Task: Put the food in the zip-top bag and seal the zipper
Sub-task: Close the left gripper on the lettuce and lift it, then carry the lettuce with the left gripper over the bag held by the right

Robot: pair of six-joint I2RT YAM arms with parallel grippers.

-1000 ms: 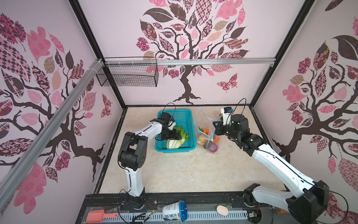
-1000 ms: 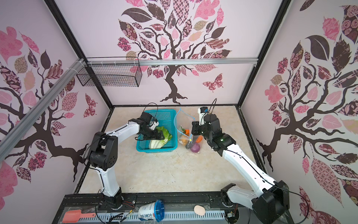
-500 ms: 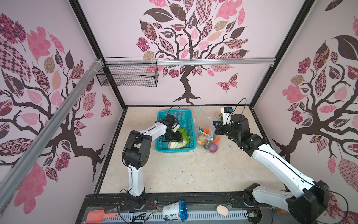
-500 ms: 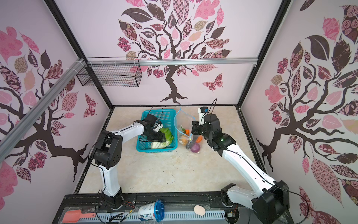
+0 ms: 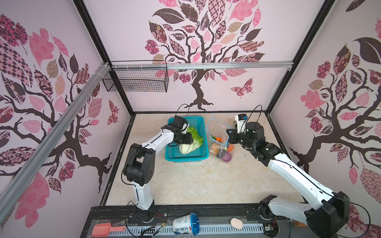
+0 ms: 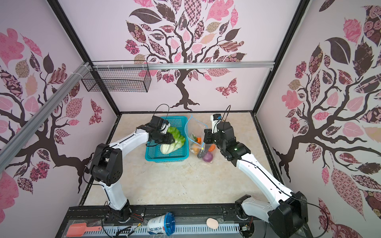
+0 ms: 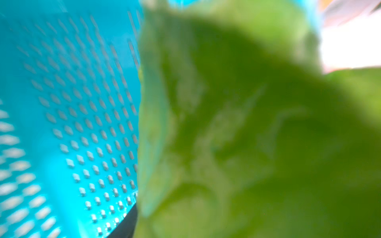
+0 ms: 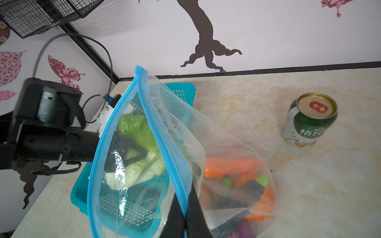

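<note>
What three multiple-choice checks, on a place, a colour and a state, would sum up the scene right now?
1. Where does the napa cabbage lie? A in the teal basket; B in the zip-top bag; C on bare table.
2. What colour is the zipper? A red; B light blue; C black.
3. The right gripper is: A open, empty; B shut on the zip-top bag; C gripping the teal basket.
Answers: 1A, basket walls surround it; 2B, the mouth strip shows light blue; 3B, it pinches the bag's mouth.

napa cabbage a close green blur, purple onion cut off at edge
</note>
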